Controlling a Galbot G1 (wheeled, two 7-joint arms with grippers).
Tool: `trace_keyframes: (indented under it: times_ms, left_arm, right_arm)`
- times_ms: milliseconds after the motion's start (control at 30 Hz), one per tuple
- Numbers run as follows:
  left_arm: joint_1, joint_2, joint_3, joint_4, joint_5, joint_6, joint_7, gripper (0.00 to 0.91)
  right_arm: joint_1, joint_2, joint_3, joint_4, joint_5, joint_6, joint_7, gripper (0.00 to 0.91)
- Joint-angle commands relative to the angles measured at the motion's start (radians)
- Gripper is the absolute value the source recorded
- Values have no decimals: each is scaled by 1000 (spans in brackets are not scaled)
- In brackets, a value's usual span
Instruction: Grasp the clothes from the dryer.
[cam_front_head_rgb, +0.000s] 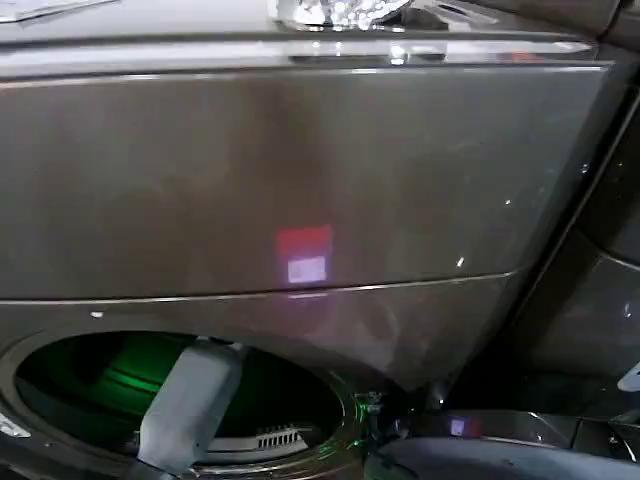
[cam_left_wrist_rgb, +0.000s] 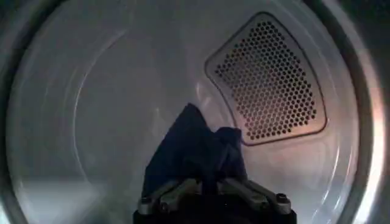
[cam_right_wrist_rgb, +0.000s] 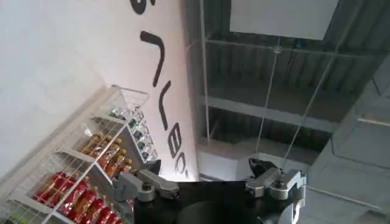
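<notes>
The dryer (cam_front_head_rgb: 300, 180) is a dark bronze-grey machine. Its round porthole (cam_front_head_rgb: 352, 412) sits low on the left and glows green inside. My left arm (cam_front_head_rgb: 190, 400) reaches through the porthole into the drum. In the left wrist view my left gripper (cam_left_wrist_rgb: 210, 182) is shut on the clothes (cam_left_wrist_rgb: 195, 146), a dark navy-blue piece of fabric that stands up in a peak between the closed fingers, in front of the drum's back wall. My right gripper (cam_right_wrist_rgb: 207, 173) is outside the dryer, pointed up at the ceiling, open with nothing between its fingers.
A perforated vent panel (cam_left_wrist_rgb: 268, 79) is set in the drum's pale back wall. Another dark machine (cam_front_head_rgb: 600, 300) stands to the right of the dryer. Past the right gripper are a wire shelf of bottles (cam_right_wrist_rgb: 91, 176) and a white lettered wall.
</notes>
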Motion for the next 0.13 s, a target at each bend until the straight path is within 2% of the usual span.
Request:
trace_keyframes:
  times_ms: [33, 133]
  left_arm:
    - [0, -8, 3, -5, 1, 4, -1, 0]
    - [-2, -10, 2, -1, 2, 1, 0, 0]
  right_arm:
    - [1, -3, 1, 4, -2, -4, -2, 907]
    - [0, -5, 4, 3, -4, -5, -4, 907]
